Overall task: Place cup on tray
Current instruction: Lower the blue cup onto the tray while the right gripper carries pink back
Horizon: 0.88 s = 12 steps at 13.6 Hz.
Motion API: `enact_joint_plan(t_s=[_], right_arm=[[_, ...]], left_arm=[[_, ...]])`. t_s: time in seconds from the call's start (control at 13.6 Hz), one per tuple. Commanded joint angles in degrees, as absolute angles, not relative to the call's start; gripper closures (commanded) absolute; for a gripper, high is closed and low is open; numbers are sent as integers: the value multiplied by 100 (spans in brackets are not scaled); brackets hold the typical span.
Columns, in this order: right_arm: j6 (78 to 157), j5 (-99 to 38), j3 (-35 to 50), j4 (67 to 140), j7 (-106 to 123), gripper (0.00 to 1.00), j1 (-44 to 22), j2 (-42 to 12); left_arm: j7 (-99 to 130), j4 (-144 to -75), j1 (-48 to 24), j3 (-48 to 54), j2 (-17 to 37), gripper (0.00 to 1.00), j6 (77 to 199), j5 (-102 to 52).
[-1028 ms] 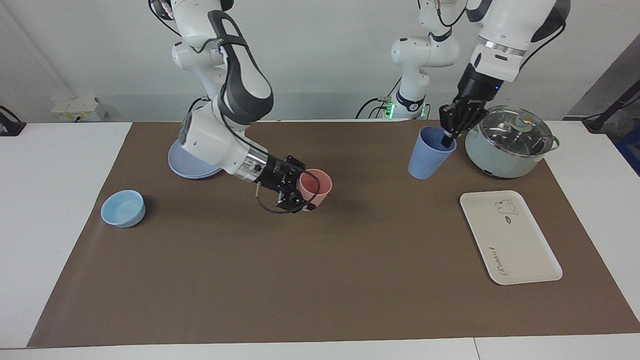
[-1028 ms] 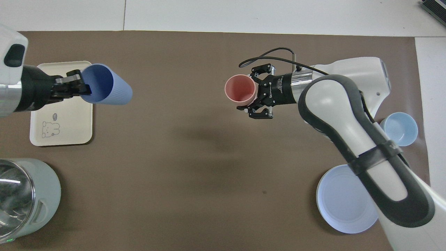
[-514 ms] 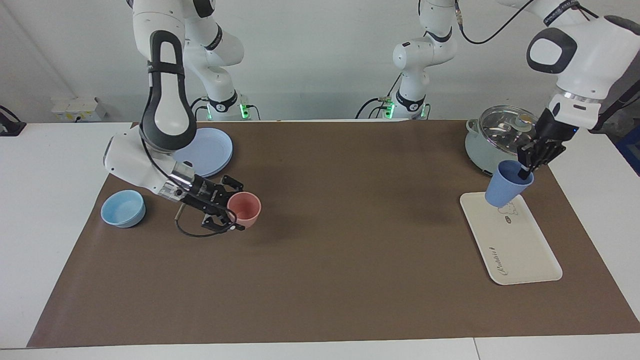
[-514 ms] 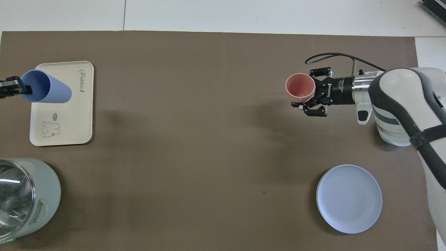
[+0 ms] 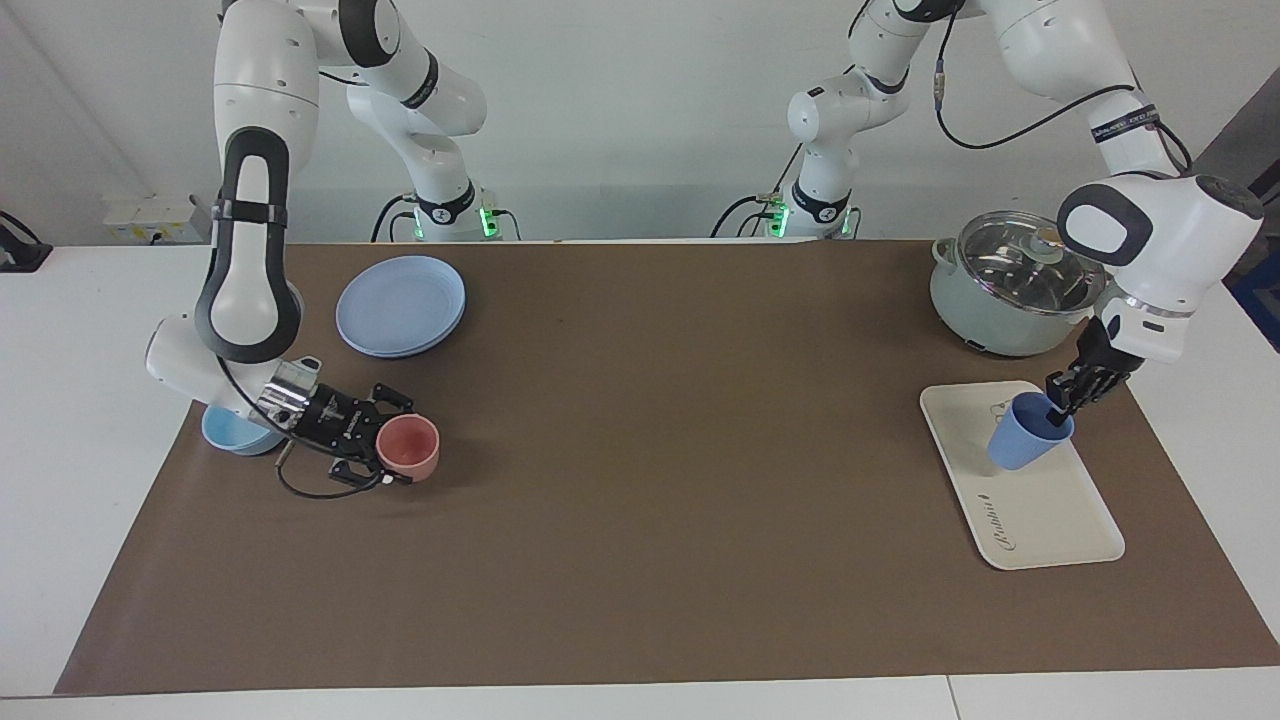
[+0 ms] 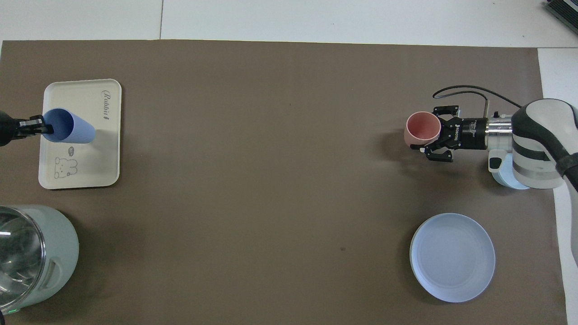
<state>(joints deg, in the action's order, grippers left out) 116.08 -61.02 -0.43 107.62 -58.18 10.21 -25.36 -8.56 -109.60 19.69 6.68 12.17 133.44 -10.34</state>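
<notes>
Facing view: left claw is clamped on the rim of the blue cup, one finger inside the mouth, one outside. Cup is tilted, its base just over or barely touching the tray, can't tell which. Cup sits over the part of the tray nearer the robots, next to the bear drawing. Tray lies at the left arm's end of the desk, with the lidded pot nearer the robots than it. Right claw is low at the right arm's end, gripping the pink tumbler at its rim; tumbler looks upright, at or just above the brown mat. Light-blue bowl is half hidden by the right arm. Blue plate is nearer the robots than the pink tumbler.

Overhead view: left claw comes in at the edge of the frame and grips the cup, which leans across the tray between the lettering and the bear. Right claw holds the pink tumbler, mouth up. Bowl peeks out under the right arm. Plate and pot lie nearer the robots.
</notes>
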Motion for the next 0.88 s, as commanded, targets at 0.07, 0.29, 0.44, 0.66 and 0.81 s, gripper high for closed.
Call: enact_joint_plan(t_s=[0.07, 0.29, 0.44, 0.66, 0.81], right_arm=[[11461, -6302, 26, 10749, -5432, 100, 1239, -2602], [11470, -6293, 26, 10775, -5160, 100, 1266, -2593], [11513, -6302, 26, 10767, -4905, 100, 1266, -2601], [11593, -6372, 26, 10801, -4605, 100, 1266, -2584], [11688, -6372, 9, 10872, -4605, 100, 1266, -2575]], left_arm=[[-975, -11206, 2004, 712, 1213, 100, 13658, -1090], [-1090, -11198, 1986, 712, 1239, 0, 13685, -1090], [-1090, -11040, 1960, 712, 1231, 0, 13580, -1081], [-1273, -10540, 1907, 712, 1055, 0, 12827, -810], [-1502, -10048, 1899, 782, 1037, 0, 12141, -310]])
